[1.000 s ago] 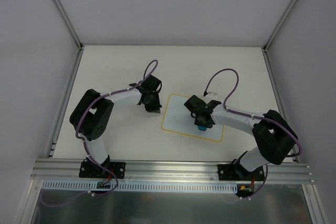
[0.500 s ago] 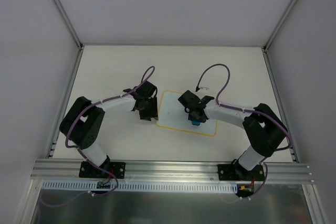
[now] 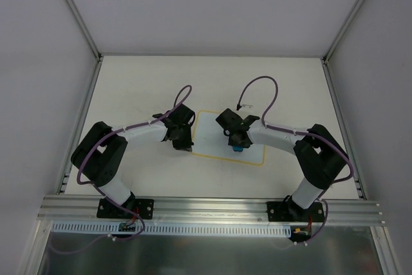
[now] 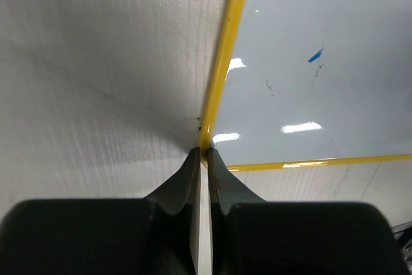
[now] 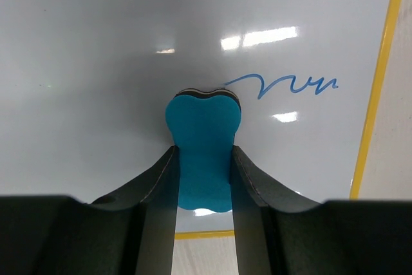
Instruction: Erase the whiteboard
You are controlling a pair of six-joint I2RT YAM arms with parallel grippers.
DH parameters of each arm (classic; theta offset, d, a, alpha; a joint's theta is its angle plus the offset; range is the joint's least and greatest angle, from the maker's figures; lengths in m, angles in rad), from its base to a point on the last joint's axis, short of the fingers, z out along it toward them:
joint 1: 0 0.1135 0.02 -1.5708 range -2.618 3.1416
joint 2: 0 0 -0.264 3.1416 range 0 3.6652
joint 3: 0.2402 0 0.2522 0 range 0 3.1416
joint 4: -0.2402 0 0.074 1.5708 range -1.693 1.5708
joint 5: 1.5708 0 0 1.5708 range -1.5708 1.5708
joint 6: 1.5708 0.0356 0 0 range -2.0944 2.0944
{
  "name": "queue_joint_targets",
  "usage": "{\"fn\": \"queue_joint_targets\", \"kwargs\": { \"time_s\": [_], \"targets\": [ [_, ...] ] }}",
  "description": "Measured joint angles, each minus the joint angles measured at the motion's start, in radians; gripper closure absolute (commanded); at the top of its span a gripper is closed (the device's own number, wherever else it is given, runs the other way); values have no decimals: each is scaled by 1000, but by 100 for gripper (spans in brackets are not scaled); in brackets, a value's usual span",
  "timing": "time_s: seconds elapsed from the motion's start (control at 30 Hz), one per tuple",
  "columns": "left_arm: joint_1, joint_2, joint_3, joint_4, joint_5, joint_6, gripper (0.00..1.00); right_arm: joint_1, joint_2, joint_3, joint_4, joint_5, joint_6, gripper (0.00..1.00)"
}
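The right gripper [image 5: 203, 151] is clamped on a blue eraser [image 5: 203, 120], its face hidden against the whiteboard [image 3: 210, 137] mid-frame, beside a blue scribble [image 5: 283, 84]. The left gripper [image 4: 203, 154], pinched closed and empty, meets the board's lower-left yellow corner; table [image 3: 141, 82] spreads beyond.

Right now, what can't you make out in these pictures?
- Right wrist view: the blue eraser covers where the blue squiggle starts, and what it says is unreadable.
- Top view: the right arm hides that writing and part of the whiteboard.
- Left wrist view: it is unclear whether the left claw pinches the yellow border or just presses on it.
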Motion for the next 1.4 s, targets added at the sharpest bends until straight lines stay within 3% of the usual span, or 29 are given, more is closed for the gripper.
{"fn": "queue_joint_targets", "kwargs": {
  "time_s": [0.43,0.83,1.03,1.4],
  "targets": [
    [4,-17,-36,38,7,-50,100,126,231,285,-5,-31,-12,99],
    [69,-21,-72,73,114,-93,100,133,344,470,-210,-18,20,99],
    [72,-20,-74,78,115,-102,100,132,341,465,-206,-20,28,100],
    [18,-12,-39,57,40,-90,100,113,225,272,10,-53,12,100]
  ]
}}
